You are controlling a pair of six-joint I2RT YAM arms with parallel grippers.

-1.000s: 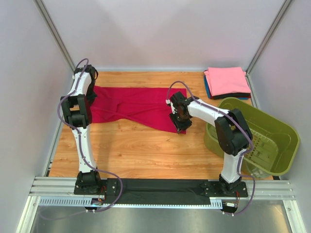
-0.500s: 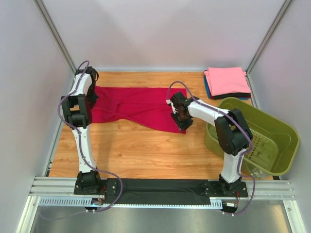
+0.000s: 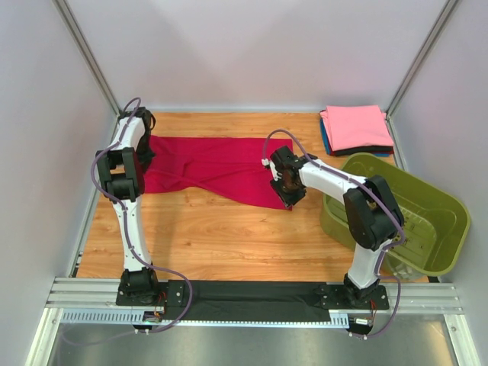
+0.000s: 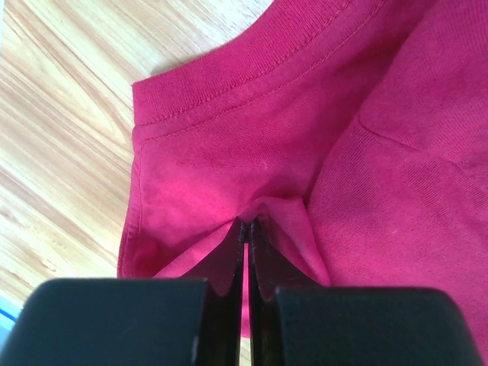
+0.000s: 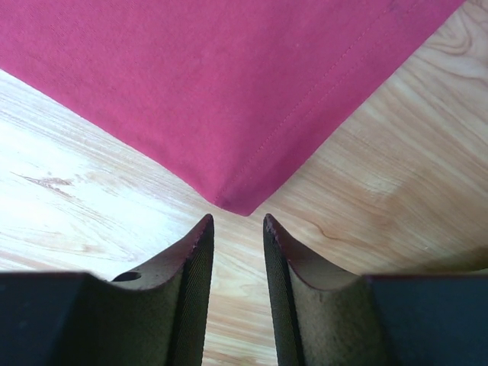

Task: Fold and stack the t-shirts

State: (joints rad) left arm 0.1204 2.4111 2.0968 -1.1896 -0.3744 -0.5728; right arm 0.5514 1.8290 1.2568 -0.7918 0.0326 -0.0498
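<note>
The crimson t-shirt [image 3: 217,164] lies spread across the far half of the desk [image 3: 229,236]. The left jaws are pinched shut on a ridge of its cloth just below a curved stitched edge [image 4: 229,88], while the right jaws stand part open and empty, the hem corner [image 5: 238,200] just ahead of their tips. The right jaws should, I judge, slide forward low over the wood until that corner sits between them, close, then lift in step with the left.
</note>
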